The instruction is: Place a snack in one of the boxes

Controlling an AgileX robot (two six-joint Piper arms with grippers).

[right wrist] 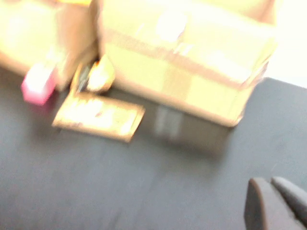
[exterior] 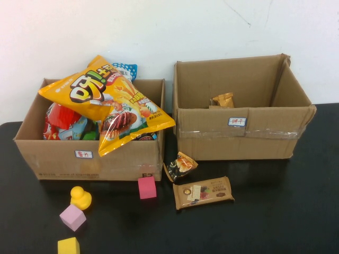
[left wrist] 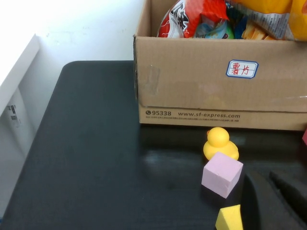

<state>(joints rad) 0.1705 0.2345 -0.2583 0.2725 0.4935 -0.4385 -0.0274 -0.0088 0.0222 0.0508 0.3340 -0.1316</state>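
My left gripper (left wrist: 276, 191) shows only as dark finger shapes at the edge of its wrist view, hovering above the black table (exterior: 275, 211) near the toys; the fingers are shut and hold nothing. My right gripper (right wrist: 278, 201) is over bare table on the right side, and it is shut and empty.

Two cardboard boxes stand side by side at the back. The left box (exterior: 53, 159) is heaped with snack bags, a large yellow chip bag (exterior: 106, 100) on top. The right box (exterior: 265, 137) holds one small golden packet (exterior: 223, 100).

In front, between the boxes, a small snack packet (exterior: 180, 165) leans against the left box, and a flat brown chocolate bar (exterior: 203, 192) lies just beside it.

A pink cube (exterior: 147, 187), yellow duck (exterior: 80, 198), lilac cube (exterior: 72, 217) and yellow block (exterior: 68, 246) sit before the left box.
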